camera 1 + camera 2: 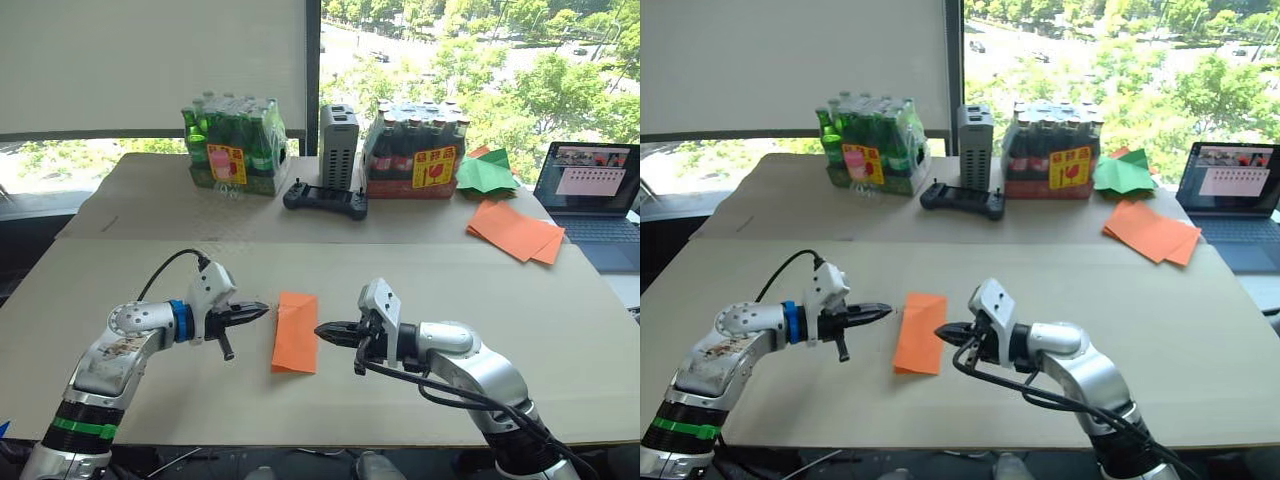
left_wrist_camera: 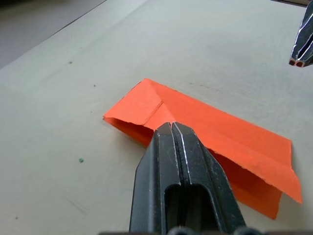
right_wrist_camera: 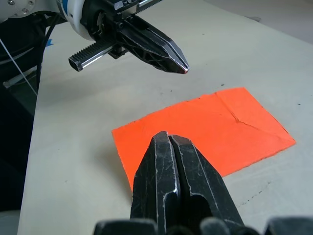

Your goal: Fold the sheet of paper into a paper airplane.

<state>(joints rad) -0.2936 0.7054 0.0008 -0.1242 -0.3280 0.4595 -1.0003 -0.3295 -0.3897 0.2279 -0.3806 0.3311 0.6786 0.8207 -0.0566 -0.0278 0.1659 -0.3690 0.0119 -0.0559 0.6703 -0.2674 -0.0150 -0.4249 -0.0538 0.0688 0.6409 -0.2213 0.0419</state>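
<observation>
The sheet of paper (image 1: 295, 331) is bright orange, folded into a narrow rectangle with crease lines, and lies flat on the table between my two grippers. My left gripper (image 1: 262, 309) is shut and empty, its tip just left of the sheet's far half and a little above it. From the right, my shut right gripper (image 1: 322, 331) points at the sheet's right edge, hovering close with nothing held. The left wrist view shows the sheet (image 2: 205, 142) with its layered edge slightly raised; the right wrist view shows it (image 3: 205, 132) lying flat past my shut fingers.
At the back of the table stand a pack of green bottles (image 1: 233, 145), a grey box (image 1: 338, 146), a black controller (image 1: 325, 198) and a pack of dark bottles (image 1: 417, 148). A green paper shape (image 1: 487, 172), a stack of orange sheets (image 1: 515, 231) and a laptop (image 1: 590, 190) sit back right.
</observation>
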